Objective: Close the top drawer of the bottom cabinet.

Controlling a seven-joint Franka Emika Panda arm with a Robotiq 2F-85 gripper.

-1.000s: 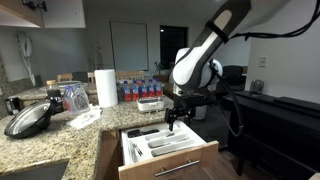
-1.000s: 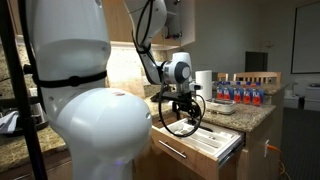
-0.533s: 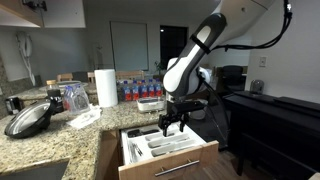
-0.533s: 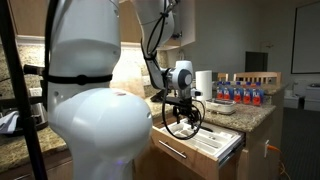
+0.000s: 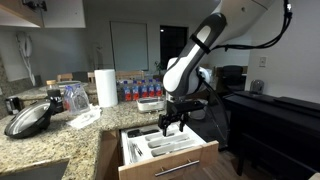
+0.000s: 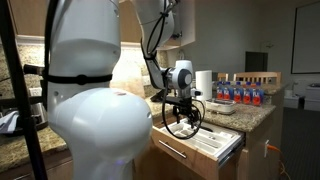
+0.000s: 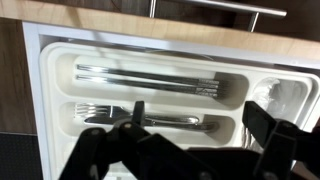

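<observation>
Hovering with the gripper just above the open top drawer, aiming straight down from the bent arm. Spreading the two dark fingers wide in the wrist view, well apart from each other, and clasping nothing between them. Hanging over the inside of the drawer rather than over its front; whether touching anything there, not possible to tell from the exterior views.

Standing pulled well out of the bottom cabinet, just below the speckled granite counter, with the light wood front turned outward into the room. Showing the silver bar handle along the top edge of the wrist view, beyond the strip of wood front. Carrying inside a white utensil tray, divided into long compartments. Holding chopsticks lengthwise in one compartment and a fork and a knife in the next one, nearer the fingers. Leaving the contents of the compartment at the right of the wrist view too blurred to name.

Bearing, on the counter behind the drawer, an upright paper towel roll with a row of bottles just beside it. Bearing also, nearer the camera, a dark round pan. Filling much of an exterior view with the robot's white base.
</observation>
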